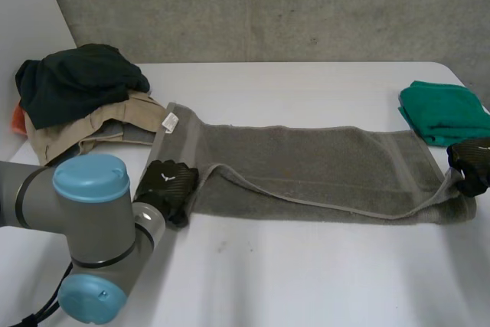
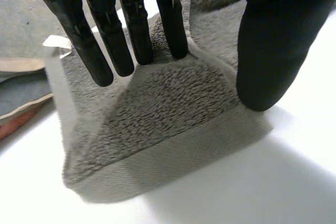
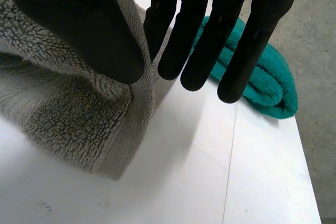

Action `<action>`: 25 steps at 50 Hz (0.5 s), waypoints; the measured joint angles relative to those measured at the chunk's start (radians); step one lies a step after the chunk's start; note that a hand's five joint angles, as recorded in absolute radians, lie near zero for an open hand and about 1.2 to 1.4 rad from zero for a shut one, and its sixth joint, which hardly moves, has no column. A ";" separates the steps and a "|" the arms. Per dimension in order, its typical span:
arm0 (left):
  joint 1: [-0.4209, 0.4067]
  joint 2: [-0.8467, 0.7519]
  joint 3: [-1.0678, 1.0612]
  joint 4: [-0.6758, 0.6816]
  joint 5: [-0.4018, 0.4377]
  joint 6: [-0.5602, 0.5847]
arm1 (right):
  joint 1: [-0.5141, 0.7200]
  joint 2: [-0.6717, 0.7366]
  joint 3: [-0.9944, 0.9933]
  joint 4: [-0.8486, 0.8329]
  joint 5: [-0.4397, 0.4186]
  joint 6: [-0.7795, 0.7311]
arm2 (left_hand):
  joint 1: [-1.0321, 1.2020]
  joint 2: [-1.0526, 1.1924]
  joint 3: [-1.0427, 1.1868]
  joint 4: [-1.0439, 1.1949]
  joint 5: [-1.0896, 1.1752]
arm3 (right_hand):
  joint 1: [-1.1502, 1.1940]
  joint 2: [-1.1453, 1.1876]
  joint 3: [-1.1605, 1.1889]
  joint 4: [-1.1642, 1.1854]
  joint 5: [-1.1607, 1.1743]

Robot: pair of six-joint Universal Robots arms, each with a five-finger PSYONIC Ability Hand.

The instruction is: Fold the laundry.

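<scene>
A grey towel (image 1: 306, 158) lies lengthwise across the white tabletop (image 1: 291, 273), its far long edge flat and its near long edge raised as a thin hem strung between the two hands. The left robot hand (image 1: 167, 184) is at the towel's near left corner. In the left wrist view its straight fingers (image 2: 131, 30) rest on one face of a turned-up corner of the grey towel (image 2: 168, 108) while the thumb presses the other side, pinching the fold. The right robot hand (image 1: 471, 162) is at the near right corner, close to the tabletop's right edge and partly cut off in the head view. In the right wrist view the towel's hem (image 3: 131, 40) runs up between thumb and straight fingers (image 3: 231, 35), held in a pinch. In front of the towel the tabletop is bare and wide. Behind it a bare strip reaches the concrete wall (image 1: 268, 5). A folded green towel (image 1: 444, 112) sits just beyond the right robot hand, near the towel's far right corner. A pile of clothes (image 1: 76, 86), dark green over tan, crowds the far left corner, touching the towel's end beside its white label (image 1: 170, 121). The left arm (image 1: 88, 227) hides the tabletop's near left part, and the pile's lower layers are hard to sort out.
</scene>
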 measured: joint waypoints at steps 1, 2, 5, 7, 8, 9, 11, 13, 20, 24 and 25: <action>0.000 -0.004 0.003 0.003 -0.006 0.008 | 0.000 0.000 0.001 -0.001 0.000 0.000 | 0.000 0.000 0.000 0.000 0.000 | 0.000 0.000 0.000 0.000 0.000; 0.001 -0.011 0.007 0.011 -0.017 0.023 | 0.000 0.000 0.002 -0.003 0.000 0.000 | 0.000 0.000 0.000 0.000 -0.001 | 0.000 0.000 0.000 0.000 0.000; 0.008 -0.030 0.015 0.034 -0.047 0.065 | 0.000 0.000 0.005 -0.007 -0.001 -0.003 | 0.000 -0.001 0.000 0.000 -0.001 | 0.000 0.000 0.000 0.000 0.000; 0.014 -0.037 0.017 0.047 -0.058 0.086 | 0.000 0.000 0.006 -0.009 -0.001 -0.006 | 0.000 0.000 0.000 0.001 0.000 | 0.000 0.000 0.000 0.000 0.000; 0.018 -0.040 0.017 0.054 -0.063 0.096 | 0.000 0.000 0.007 -0.009 -0.001 -0.008 | 0.000 0.001 0.000 0.001 0.000 | 0.000 0.000 0.000 0.000 0.000; 0.020 -0.042 0.017 0.059 -0.065 0.101 | 0.000 0.000 0.007 -0.009 -0.001 -0.010 | 0.000 0.001 0.000 0.001 0.000 | 0.000 0.000 0.000 0.000 0.000; 0.025 -0.045 0.018 0.069 -0.068 0.111 | 0.000 0.000 0.008 -0.010 -0.001 -0.014 | 0.014 0.018 0.019 0.017 0.013 | 0.000 0.000 0.000 0.000 0.000; 0.033 -0.046 0.017 0.088 -0.071 0.124 | 0.001 0.001 0.010 -0.010 -0.001 -0.020 | 0.195 0.184 0.187 0.170 0.152 | 0.000 0.000 0.000 0.000 0.000; 0.052 -0.010 -0.005 0.155 -0.067 0.130 | 0.002 0.001 0.012 -0.010 0.001 -0.034 | 0.540 0.602 0.606 0.608 0.547 | 0.000 0.000 0.000 0.000 0.000; 0.064 0.069 -0.034 0.173 -0.062 0.126 | 0.002 -0.004 0.010 -0.008 0.001 -0.038 | 0.540 0.603 0.607 0.611 0.547 | 0.000 0.000 0.000 0.000 0.000; 0.066 0.092 -0.041 0.172 -0.060 0.125 | 0.002 -0.006 0.009 -0.007 0.002 -0.039 | 0.540 0.605 0.607 0.611 0.547 | 0.000 0.000 0.000 0.000 0.000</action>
